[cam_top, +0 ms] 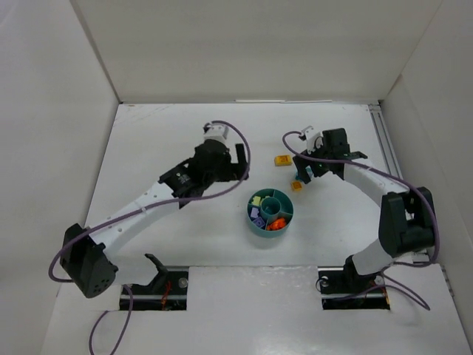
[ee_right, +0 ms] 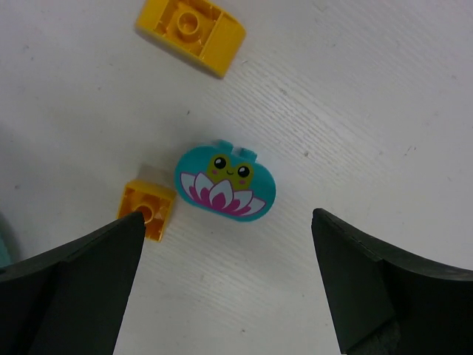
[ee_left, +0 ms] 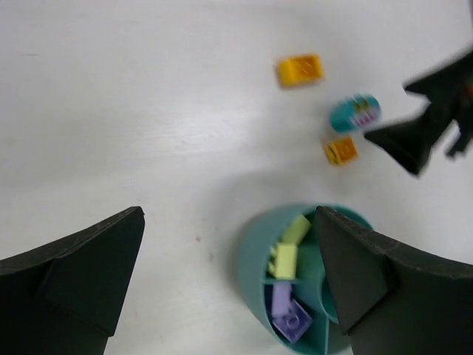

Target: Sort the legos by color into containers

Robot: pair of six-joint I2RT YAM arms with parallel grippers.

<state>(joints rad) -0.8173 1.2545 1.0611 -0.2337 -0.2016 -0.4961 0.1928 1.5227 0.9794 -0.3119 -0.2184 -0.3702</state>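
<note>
My left hand [ee_left: 229, 285] is open, its two black fingers [ee_left: 74, 274] spread wide with nothing held between them. It hangs over the white table [cam_top: 185, 140] near the middle, on the far-left side of the round teal plastic dish [ee_left: 250, 255]. That dish stands a little right of the table's centre and closer to the near edge than to the far one. From my left wrist I can see lime green plastic bits [ee_left: 290, 248] lying in one wedge section and purple plastic bricks [ee_left: 287, 312] in the wedge next to it. From above, orange plastic bits [cam_top: 277, 223] fill the wedge on the side facing the near edge. The centre well looks empty. My right hand [ee_right: 229, 285] is open too, gripping nothing, and it hovers between the dish and the far edge, toward the right side of the table. Straight below it, framed by the fingers in my wrist view, a teal oval plastic piece printed with a frog and pink lotus petals [ee_right: 225, 183] lies flat on the table, outside the dish. A small orange plastic brick [ee_right: 148, 209] sits just beside it, on the side toward the dish, so close that I cannot tell whether they touch. A larger yellow-orange plastic brick [ee_right: 191, 29] lies apart from both, nearer the far edge.
</note>
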